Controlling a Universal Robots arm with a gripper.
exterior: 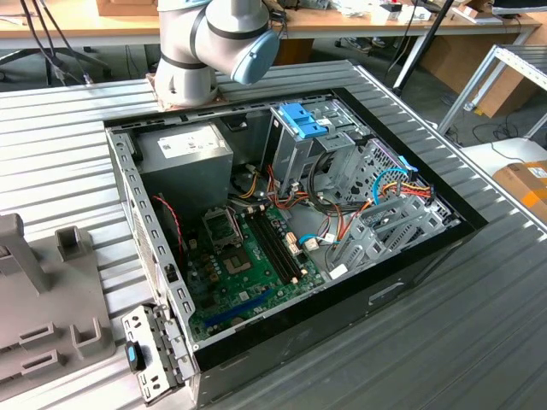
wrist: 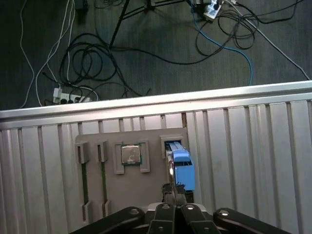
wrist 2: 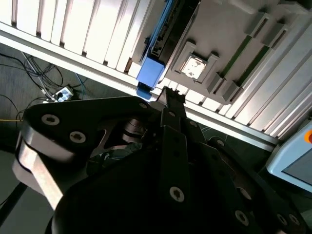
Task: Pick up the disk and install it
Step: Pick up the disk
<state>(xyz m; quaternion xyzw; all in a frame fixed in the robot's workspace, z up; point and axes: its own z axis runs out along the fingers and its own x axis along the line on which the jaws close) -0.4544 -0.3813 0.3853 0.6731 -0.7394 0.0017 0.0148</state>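
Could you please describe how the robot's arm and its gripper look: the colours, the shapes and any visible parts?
The arm is made of thick, rounded, silver-grey joints, with a light blue cap closing one joint, and it stands on a round base. The gripper is matte black in both wrist views, built from flat, angular links joined by round silver screws.

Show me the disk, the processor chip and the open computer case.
disk (wrist: 183, 170): first wrist view, blue carrier end.
processor chip (wrist: 130, 154): first wrist view, metal top.
computer case (exterior: 389, 295): exterior view, black side wall.
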